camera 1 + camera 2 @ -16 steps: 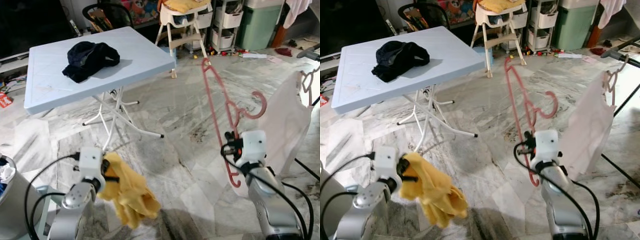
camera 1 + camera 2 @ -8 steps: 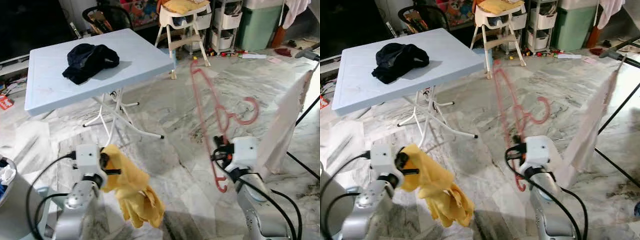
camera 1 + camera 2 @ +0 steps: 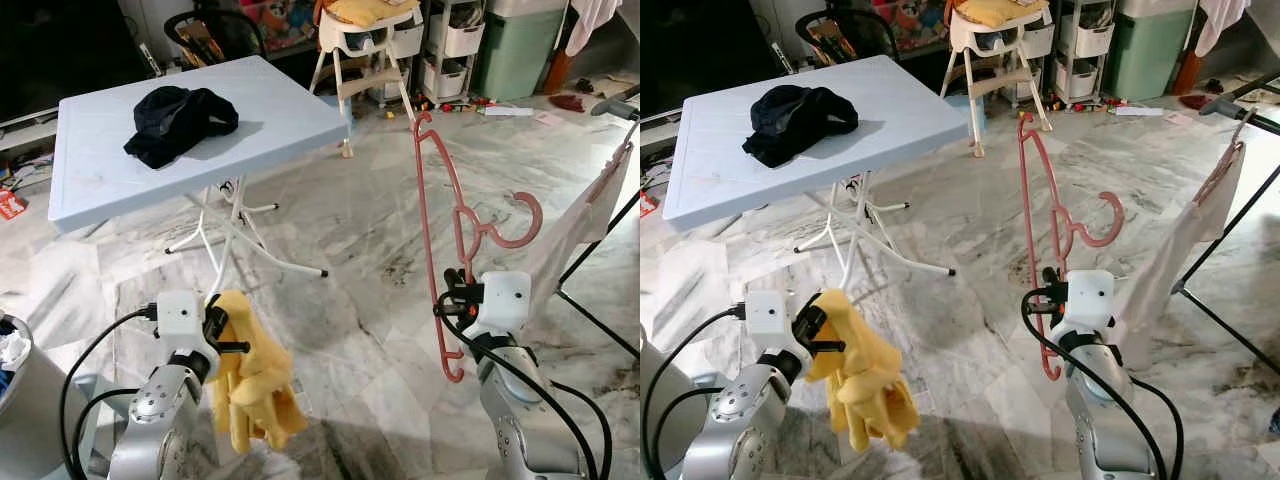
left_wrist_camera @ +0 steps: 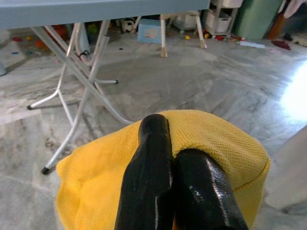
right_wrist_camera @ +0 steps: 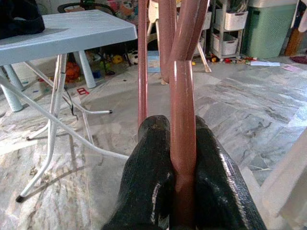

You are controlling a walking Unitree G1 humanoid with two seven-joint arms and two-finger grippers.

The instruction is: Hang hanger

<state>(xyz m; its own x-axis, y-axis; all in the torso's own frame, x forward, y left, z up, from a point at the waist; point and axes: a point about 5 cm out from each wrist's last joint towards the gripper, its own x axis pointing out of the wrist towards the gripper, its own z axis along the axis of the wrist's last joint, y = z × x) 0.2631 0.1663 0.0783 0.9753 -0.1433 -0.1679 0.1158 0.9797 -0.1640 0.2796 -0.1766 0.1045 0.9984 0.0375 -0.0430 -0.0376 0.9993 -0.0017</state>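
Note:
A pink plastic hanger (image 3: 448, 221) stands upright in my right gripper (image 3: 455, 296), which is shut on one of its shoulder arms; its hook (image 3: 520, 222) points right toward the drying rack (image 3: 618, 110). The wrist view has the hanger bar (image 5: 183, 120) clamped between the black fingers (image 5: 153, 163). My left gripper (image 3: 222, 322) is shut on a yellow cloth (image 3: 253, 385) that hangs limp below it; the same yellow cloth (image 4: 211, 143) drapes around the fingers (image 4: 153, 167).
A light blue folding table (image 3: 110, 170) with a dark garment (image 3: 178, 117) stands at the left back. A pale cloth (image 3: 585, 215) hangs on the rack at right. A high chair (image 3: 366, 40), storage bins (image 3: 515, 45) and a grey basket (image 3: 20, 400) edge the marble floor.
The right gripper has swung the hanger from a leftward tilt to upright and nearer the rack. The yellow cloth has settled to hang straighter under the left gripper. The camera hardly shifted.

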